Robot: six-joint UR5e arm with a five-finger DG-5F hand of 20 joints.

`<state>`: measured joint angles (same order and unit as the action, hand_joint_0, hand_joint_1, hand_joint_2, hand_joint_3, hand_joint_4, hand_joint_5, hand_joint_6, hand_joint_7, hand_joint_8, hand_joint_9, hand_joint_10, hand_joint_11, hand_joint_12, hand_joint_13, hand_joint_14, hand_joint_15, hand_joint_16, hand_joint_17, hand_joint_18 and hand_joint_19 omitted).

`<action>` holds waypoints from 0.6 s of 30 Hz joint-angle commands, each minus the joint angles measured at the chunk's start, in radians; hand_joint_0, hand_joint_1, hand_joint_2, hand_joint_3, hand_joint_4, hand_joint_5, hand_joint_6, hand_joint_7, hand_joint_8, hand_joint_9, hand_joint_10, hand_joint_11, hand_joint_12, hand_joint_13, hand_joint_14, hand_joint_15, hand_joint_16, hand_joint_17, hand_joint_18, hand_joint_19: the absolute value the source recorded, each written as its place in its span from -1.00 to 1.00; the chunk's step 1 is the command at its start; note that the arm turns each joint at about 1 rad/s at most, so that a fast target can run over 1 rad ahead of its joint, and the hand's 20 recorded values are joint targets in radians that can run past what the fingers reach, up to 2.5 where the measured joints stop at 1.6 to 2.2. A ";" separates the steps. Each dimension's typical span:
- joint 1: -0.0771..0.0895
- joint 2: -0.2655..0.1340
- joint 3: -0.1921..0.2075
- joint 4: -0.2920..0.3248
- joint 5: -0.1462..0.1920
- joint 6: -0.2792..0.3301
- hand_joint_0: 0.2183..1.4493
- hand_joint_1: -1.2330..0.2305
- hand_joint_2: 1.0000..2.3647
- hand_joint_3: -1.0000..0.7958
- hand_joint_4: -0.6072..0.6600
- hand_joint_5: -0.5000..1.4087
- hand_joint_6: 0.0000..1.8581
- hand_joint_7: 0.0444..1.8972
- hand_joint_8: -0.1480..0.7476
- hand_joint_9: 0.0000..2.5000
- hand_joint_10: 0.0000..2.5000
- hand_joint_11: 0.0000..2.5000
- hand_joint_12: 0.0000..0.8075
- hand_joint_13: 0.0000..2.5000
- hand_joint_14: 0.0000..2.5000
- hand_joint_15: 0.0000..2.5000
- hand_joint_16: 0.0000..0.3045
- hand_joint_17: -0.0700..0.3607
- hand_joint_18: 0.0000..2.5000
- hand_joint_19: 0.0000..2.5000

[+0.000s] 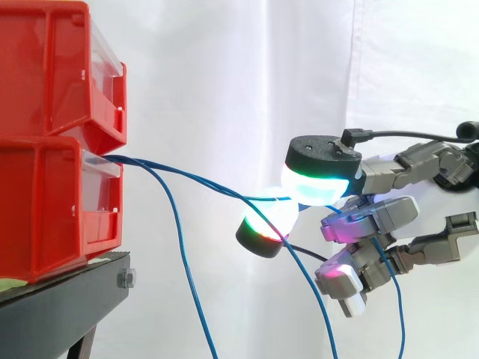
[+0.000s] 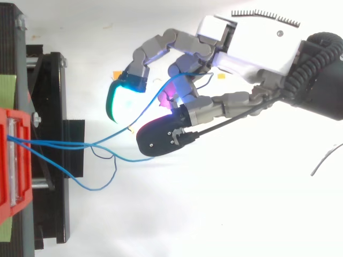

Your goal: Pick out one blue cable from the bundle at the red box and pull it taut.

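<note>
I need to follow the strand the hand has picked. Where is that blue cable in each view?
Side view: the blue cable runs from the stacked red bins at left, right and slightly down, to mid-frame, between the pads of the hand.
Top view: it leaves the bins at the left edge, runs right, then climbs into the hand's curled fingers above centre.
Shared landmark: the red bins at the left edge.

Glossy red plastic bins (image 1: 45, 90) — matt black stand (image 1: 67, 299)
</note>
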<state>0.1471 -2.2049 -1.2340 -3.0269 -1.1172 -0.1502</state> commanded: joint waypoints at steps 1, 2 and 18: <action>0.002 0.001 -0.001 -0.003 -0.003 -0.003 -0.35 -0.36 -1.00 -0.44 -0.10 -0.61 -0.01 -0.19 -0.32 -0.27 0.77 -0.35 -0.22 -0.21 -0.98 -0.04 -0.73 -0.25 -0.46 -0.19; 0.002 -0.001 0.001 -0.006 -0.003 -0.006 -0.36 -0.36 -1.00 -0.44 -0.10 -0.61 -0.01 -0.18 -0.32 -0.27 0.77 -0.35 -0.22 -0.21 -0.98 -0.05 -0.73 -0.25 -0.46 -0.19; 0.008 0.002 0.001 -0.038 -0.004 -0.006 -0.49 -0.28 -1.00 -0.44 -0.08 -0.61 -0.01 -0.21 -0.29 -0.26 0.82 -0.38 -0.17 -0.20 -0.98 -0.05 -0.71 -0.22 -0.44 -0.20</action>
<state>0.1520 -2.2039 -1.2334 -3.0625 -1.1201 -0.1566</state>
